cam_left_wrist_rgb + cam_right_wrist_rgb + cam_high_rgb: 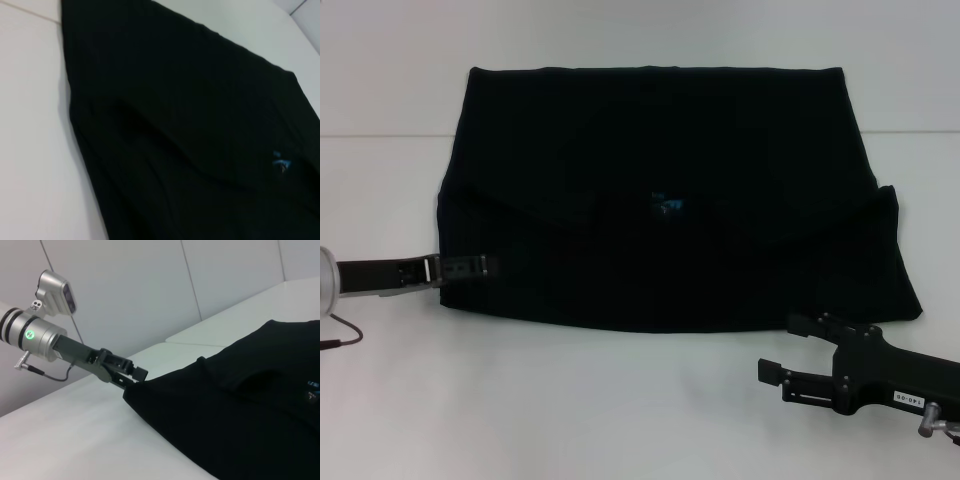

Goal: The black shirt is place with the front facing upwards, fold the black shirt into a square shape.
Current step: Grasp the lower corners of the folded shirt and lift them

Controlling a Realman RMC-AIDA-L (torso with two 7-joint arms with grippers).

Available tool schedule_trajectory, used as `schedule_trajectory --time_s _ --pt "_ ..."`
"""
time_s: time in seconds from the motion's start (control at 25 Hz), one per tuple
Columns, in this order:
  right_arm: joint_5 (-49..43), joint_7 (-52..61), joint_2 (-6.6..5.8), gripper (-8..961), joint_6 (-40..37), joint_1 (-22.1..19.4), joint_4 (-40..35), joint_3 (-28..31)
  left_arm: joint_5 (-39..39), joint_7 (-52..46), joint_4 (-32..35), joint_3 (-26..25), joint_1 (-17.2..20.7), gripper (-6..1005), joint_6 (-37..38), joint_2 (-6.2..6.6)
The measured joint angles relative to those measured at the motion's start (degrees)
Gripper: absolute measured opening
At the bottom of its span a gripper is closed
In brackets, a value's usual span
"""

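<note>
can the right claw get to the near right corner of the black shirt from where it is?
Probably yes. The right claw hovers open above the bare table just in front of the black shirt, and nothing lies between it and that corner. The left claw is far across, at the shirt's left edge.

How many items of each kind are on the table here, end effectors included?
Black shirt: 1
Blue neck label: 1
End effectors: 2, left end effector at the shirt's left edge, right end effector off the cloth near its front corner
Total: 4
</note>
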Motion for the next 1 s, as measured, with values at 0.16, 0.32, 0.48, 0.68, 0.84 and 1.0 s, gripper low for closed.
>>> schedule_trajectory --time_s 0.16,0.32,0.48,0.68,0.84,1.0 --pt "0.48 0.0 0.02 934 0.02 0.0 0.01 0.0 0.11 -2.03 0.15 2.41 -0.02 963 -0.52 -0.18" --pt "0.7 0.0 0.03 934 0.38 -0.04 0.23 0.39 0.27 -2.1 1.02 3.26 -0.11 931 0.74 -0.2" --pt "0.71 0.1 0.03 933 0.35 -0.18 0.3 0.8 1.1 -2.33 1.49 4.15 -0.12 822 0.71 -0.2" --pt "0.7 0.22 0.03 933 0.08 -0.44 0.34 1.33 1.47 -2.44 1.52 4.11 -0.11 639 0.42 -0.2" --pt "0.7 2.24 -0.04 932 0.14 -0.57 0.12 1.9 1.53 -2.42 1.54 4.11 -0.11 494 0.34 -0.2" --pt "0.59 9.44 -0.99 932 0.69 -0.65 -1.71 2.58 1.96 -2.35 1.54 4.12 -0.1 409 0.23 -0.2"
